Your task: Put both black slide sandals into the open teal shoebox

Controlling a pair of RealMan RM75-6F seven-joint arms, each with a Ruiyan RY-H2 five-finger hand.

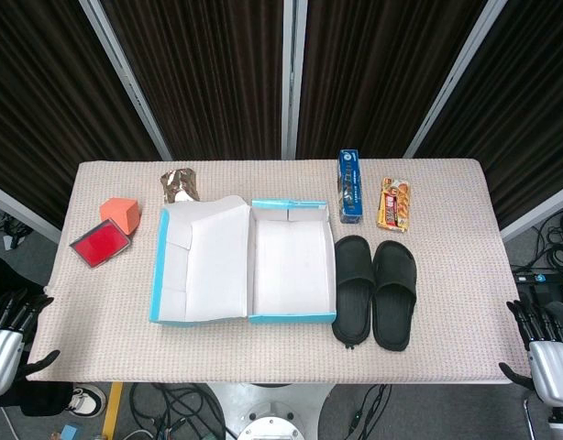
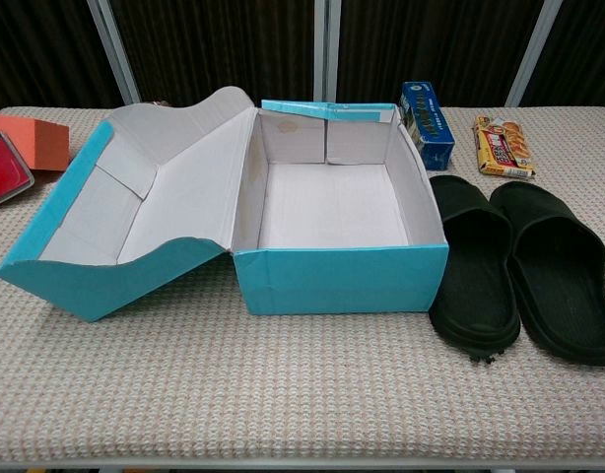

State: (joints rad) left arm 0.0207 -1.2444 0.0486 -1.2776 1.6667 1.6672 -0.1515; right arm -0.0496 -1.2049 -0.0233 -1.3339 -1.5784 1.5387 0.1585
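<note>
Black fingers, spread and holding nothing, are where I start: my left hand [image 1: 8, 335] hangs off the near-left corner of the table [image 1: 447, 339], and my right hand [image 1: 546, 353] sits off the near-right corner, its fingers likewise apart and empty. Neither touches anything, and the chest view shows neither of them. Moving inward from my right, the first things I meet are the two black slide sandals, lying side by side with toes away from me: the right sandal [image 1: 393, 294] nearer my right hand, the left sandal [image 1: 352, 288] just beside the shoebox [image 1: 292, 275] wall. The teal box stands open, its white interior bare, its lid [image 1: 197, 266] folded out flat to the left. Past the box sit a blue carton [image 1: 349, 186] and a snack packet [image 1: 394, 203] at the far edge, crumpled foil [image 1: 180, 184] further left, and an orange block [image 1: 120, 214] with a red tray [image 1: 100, 246] near my left side. As I judge it, the task has not begun: both sandals are on the cloth, none in the box. The next move should be my right hand's, reaching over the nearer sandal, closing around its strap, lifting it clear of the box wall and lowering it inside, leaving room for its mate.
</note>
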